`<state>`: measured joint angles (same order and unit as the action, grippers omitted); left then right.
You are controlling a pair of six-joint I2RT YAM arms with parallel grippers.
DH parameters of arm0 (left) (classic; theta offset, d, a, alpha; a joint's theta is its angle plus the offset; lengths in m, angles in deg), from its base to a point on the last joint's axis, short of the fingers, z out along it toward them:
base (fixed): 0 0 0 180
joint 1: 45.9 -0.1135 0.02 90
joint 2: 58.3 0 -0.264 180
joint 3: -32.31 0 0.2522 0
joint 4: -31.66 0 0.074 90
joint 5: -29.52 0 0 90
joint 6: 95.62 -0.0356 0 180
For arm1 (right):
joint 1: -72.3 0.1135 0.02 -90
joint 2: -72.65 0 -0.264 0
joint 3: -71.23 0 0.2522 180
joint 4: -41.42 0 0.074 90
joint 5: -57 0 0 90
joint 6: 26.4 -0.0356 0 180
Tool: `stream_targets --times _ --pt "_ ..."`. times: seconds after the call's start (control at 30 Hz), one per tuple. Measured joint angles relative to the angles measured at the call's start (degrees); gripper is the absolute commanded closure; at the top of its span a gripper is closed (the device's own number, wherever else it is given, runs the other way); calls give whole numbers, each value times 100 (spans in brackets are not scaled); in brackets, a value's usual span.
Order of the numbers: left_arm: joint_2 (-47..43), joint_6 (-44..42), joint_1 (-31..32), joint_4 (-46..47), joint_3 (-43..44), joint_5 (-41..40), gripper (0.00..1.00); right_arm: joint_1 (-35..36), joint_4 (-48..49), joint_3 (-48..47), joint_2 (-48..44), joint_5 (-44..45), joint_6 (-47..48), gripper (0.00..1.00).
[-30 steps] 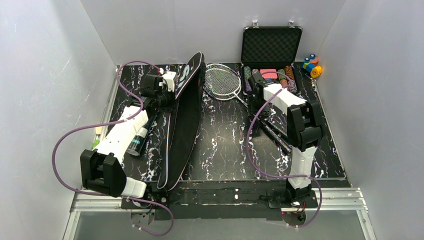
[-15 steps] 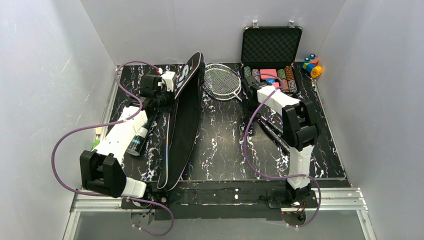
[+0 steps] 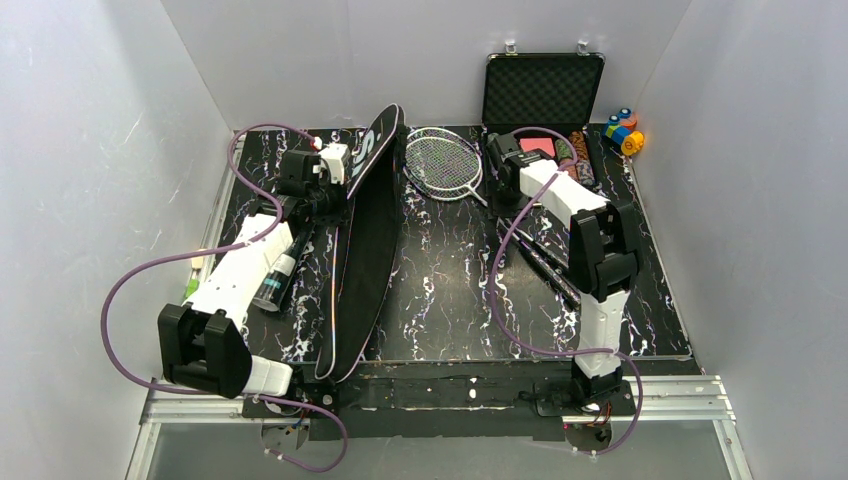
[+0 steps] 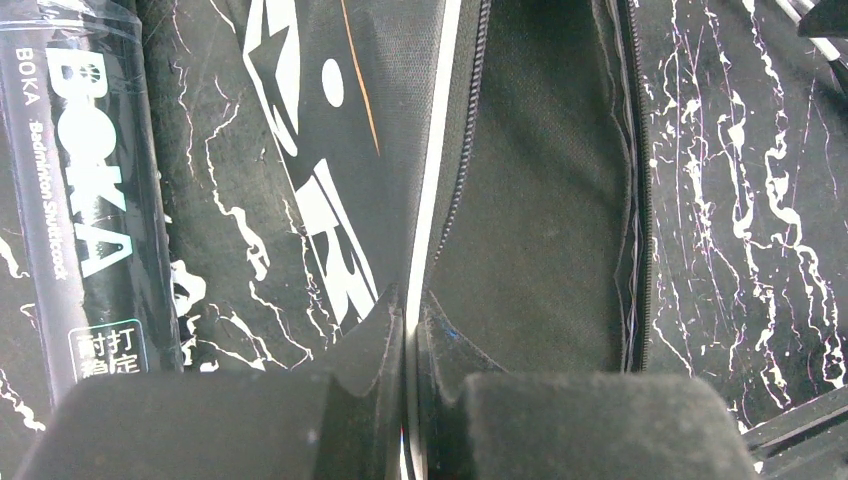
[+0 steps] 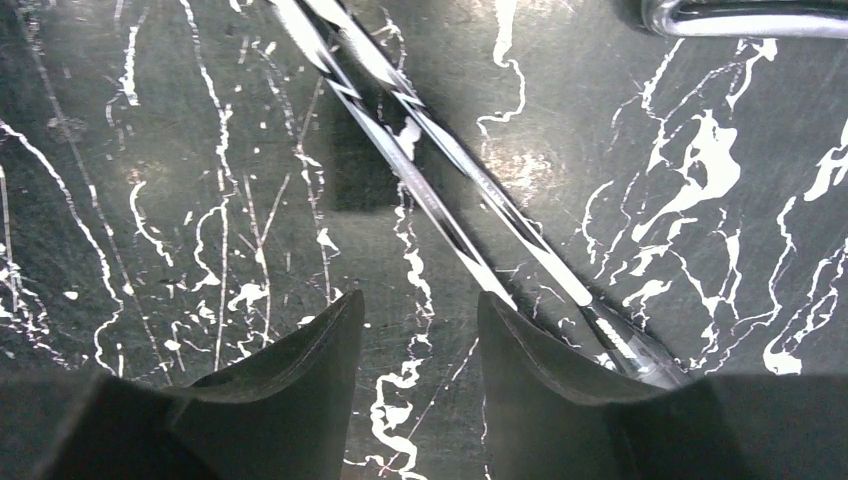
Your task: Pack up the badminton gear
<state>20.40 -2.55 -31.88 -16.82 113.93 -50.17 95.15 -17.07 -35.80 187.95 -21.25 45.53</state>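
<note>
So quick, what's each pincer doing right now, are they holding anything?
Left pincer: closed, pinching the edge of the racket bag.
Right pincer: open, empty, above the racket shafts.

Looks like a test cell in a robotics lab. Boxed in by plain white panels (image 3: 100,150) rising beyond and to either side of the jaws. Floored beneath the jaws with a black, white-veined mat (image 3: 440,290). Backed behind the jaws by an aluminium rail (image 3: 690,390) carrying two bolted arm bases (image 3: 597,365), trailing purple cables (image 3: 104,312).
</note>
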Motion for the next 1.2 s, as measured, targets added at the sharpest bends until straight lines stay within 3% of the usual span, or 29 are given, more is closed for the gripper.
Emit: stream_targets --times 0.73,1.03,1.2 --pt "-59 15 -42 -2 0 24 100 -184 136 422 295 -118 -17 53" --pt "-61 24 -44 -2 0 28 100 -133 337 538 304 -354 -70 71" --pt "-61 39 -59 -2 0 33 100 98 457 540 304 -470 -13 64"
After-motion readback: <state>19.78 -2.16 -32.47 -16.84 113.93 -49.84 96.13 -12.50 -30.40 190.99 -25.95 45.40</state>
